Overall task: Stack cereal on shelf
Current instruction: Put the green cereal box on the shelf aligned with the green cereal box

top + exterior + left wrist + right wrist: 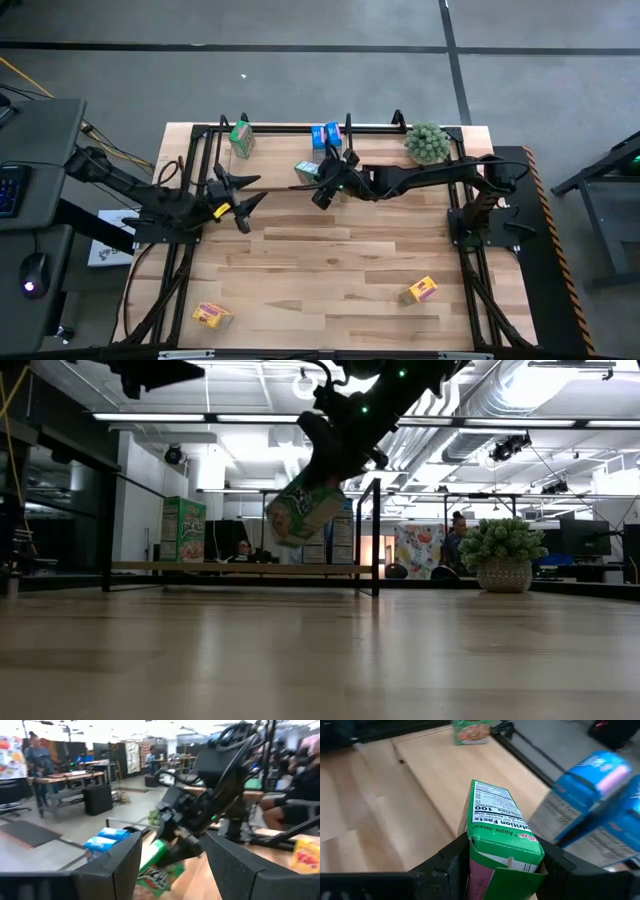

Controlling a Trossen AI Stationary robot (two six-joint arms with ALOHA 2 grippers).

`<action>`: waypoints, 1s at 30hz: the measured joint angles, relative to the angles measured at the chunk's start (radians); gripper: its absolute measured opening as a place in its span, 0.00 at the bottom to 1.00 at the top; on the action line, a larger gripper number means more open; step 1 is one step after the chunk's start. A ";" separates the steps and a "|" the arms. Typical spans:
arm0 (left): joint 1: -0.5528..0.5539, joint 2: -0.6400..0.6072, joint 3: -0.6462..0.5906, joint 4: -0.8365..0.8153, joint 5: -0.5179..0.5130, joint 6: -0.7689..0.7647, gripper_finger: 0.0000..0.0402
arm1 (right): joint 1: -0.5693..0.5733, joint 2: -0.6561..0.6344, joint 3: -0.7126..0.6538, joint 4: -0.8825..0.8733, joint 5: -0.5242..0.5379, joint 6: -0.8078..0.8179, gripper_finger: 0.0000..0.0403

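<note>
A green Apple Jacks box (501, 837) is clamped in the right hand (322, 186), carried tilted above the tabletop (330, 265) just in front of the shelf (290, 128), its long axis pointing shelfward. The left hand (243, 198) waits apart, empty.

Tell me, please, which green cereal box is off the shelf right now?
The green box clamped in the right gripper, tilted in mid-air; the other green box stands on the shelf.

Both arms are dark, slim and jointed, with black cables looped along them. The left claw (243, 204) has matte black angular fingers and yellow markings; the right claw (322, 186) shows small green lights.
</note>
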 joint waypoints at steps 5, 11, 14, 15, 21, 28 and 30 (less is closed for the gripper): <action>0.049 0.039 0.000 0.002 0.070 -0.026 0.51 | 0.011 0.000 0.000 -0.014 -0.177 -0.017 0.41; 0.078 0.041 0.003 0.000 0.227 -0.049 0.51 | 0.113 -0.007 0.125 -0.370 -0.279 0.012 0.41; 0.090 0.041 0.027 -0.035 0.251 -0.074 0.51 | 0.180 0.013 0.240 -0.581 -0.232 0.049 0.41; 0.095 0.047 0.037 -0.049 0.264 -0.088 0.51 | 0.199 0.023 0.277 -0.647 -0.213 0.068 0.41; 0.123 0.116 0.091 -0.126 0.448 -0.182 0.51 | 0.237 0.085 0.384 -0.849 -0.202 0.136 0.41; 0.146 0.249 0.145 -0.170 0.665 -0.199 0.51 | 0.221 0.152 0.378 -0.812 -0.275 0.044 0.41; 0.157 0.288 0.151 -0.182 0.668 -0.174 0.51 | 0.221 0.151 0.378 -0.781 -0.276 -0.003 0.41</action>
